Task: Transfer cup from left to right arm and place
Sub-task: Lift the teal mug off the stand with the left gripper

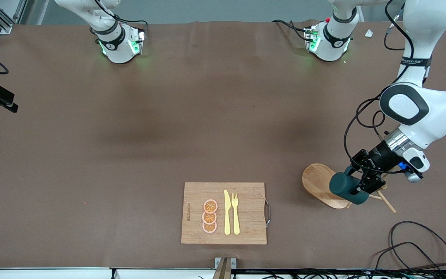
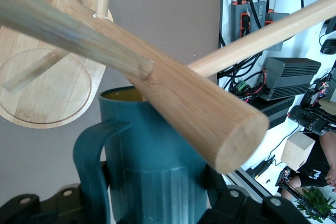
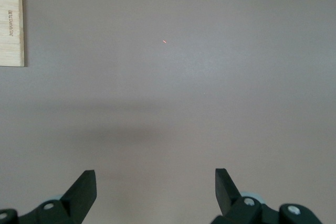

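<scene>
**Cup's in the left gripper, handoff hasn't started**

So the cup (image 1: 347,187) is up in the air, lying pretty much on its side, clamped by the left gripper (image 1: 356,186) over the wooden mug stand (image 1: 318,182). In the left wrist view you can see the fingers (image 2: 223,203) pinching the ribbed body with the handle (image 2: 92,156) off to one side, and the mustard inside just peeking at the rim. The stand's pegs (image 2: 210,108) cross right in front of the cup, so my guess is it's tilted like that because it has to clear a peg it was hanging on.

The stand sits toward the left arm's end of the table. Going outward from it, toward the right arm's end and a bit nearer the front camera, there's a cutting board (image 1: 246,232) with orange slices (image 1: 210,216), a yellow knife (image 1: 227,213) and fork (image 1: 235,213) on it.

The right gripper (image 3: 155,187) waits, well apart from the stand, fingers spread wide and holding nothing, hanging over bare table (image 1: 130,135) with just a corner of the cutting board in its view. Makes sense, since it needs to be open to receive the cup.
</scene>
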Available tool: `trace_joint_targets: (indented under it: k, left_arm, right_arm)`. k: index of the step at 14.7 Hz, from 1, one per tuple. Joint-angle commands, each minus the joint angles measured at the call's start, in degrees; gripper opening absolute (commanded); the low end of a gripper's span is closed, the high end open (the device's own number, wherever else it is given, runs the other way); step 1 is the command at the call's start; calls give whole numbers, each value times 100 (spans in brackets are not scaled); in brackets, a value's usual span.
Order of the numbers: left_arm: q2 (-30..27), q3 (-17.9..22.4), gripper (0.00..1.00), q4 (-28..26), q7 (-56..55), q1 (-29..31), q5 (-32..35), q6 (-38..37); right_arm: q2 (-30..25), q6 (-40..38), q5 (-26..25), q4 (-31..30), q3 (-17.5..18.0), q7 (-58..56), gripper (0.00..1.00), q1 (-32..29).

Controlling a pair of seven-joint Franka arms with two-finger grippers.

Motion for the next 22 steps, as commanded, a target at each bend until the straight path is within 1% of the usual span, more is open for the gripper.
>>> trace_joint_targets:
  k: [1,4,6,8,10,11,13,14,17,18,20,22]
  left_arm:
    - [-138,-43,58,3,-41,17,-99,-40]
    - [-340,-34,58,-23,-93,26,-46,-303]
    - [-542,-34,58,-145,-102,17,-37,-409]
    - [-771,-148,58,-269,-146,-35,24,-427]
    - [-938,-262,58,-304,-557,-70,400,-444]
    - [-991,-376,58,-296,-916,-114,751,-453]
    - [-1018,-648,58,-234,-1803,-141,1751,-453]
    - [-1009,-850,58,-173,-2242,-141,2313,-453]
    - [-930,-1307,58,-6,-3263,-211,3598,-453]
    - [-852,-1370,58,38,-3545,-368,4002,-453]
    - [-633,-1361,58,213,-4177,-806,4819,-453]
    - [-264,-1361,58,529,-5046,-1281,5890,-480]
  right_arm:
    - [-25,21,-1,-14,10,-40,100,-21]
    - [-25,38,-1,-5,10,-40,100,5]
    - [-34,-5,-1,-5,10,-40,100,-3]
    - [-34,-23,-1,-23,10,-40,100,-30]
    - [-25,12,-1,-23,1,-49,100,-39]
    - [-25,38,-1,-23,1,-49,100,-30]
    - [-25,38,-1,-14,1,-31,100,-4]
    - [-25,21,-1,-23,1,-22,100,-4]
    - [-25,29,-1,-14,1,4,100,-4]
    - [-25,47,-1,-14,10,4,100,5]
    - [-25,47,-1,-14,10,22,100,5]
    - [-25,47,-1,-14,10,13,100,-3]
